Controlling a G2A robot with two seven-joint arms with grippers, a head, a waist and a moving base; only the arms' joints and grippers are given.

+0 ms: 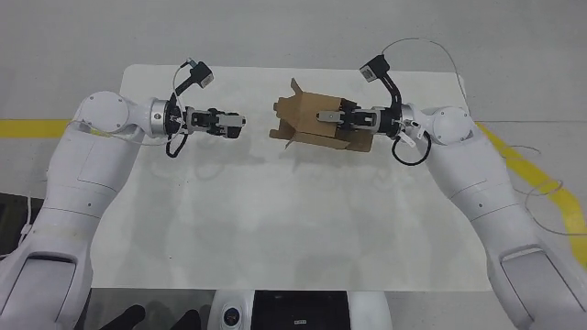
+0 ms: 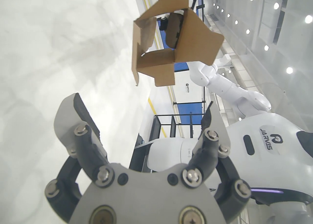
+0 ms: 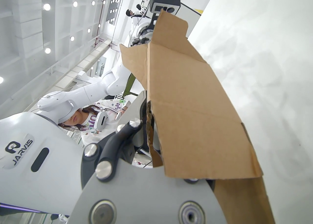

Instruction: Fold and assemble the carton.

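Note:
A brown cardboard carton (image 1: 312,121), partly erected with its flaps splayed open, hangs well above the white table at the back middle. My right gripper (image 1: 332,117) is shut on one of its side walls. In the right wrist view that wall (image 3: 193,117) covers one finger, and the other finger (image 3: 137,112) presses against the wall's outer face. My left gripper (image 1: 237,125) is a short way to the left of the carton and level with it. It is open and empty. In the left wrist view its fingertips (image 2: 80,112) point at the carton's open end (image 2: 171,39).
The white table (image 1: 275,229) stretches bare in front of both arms. A yellow floor line (image 1: 27,128) runs past both table ends. A cable (image 1: 431,50) loops above the right arm.

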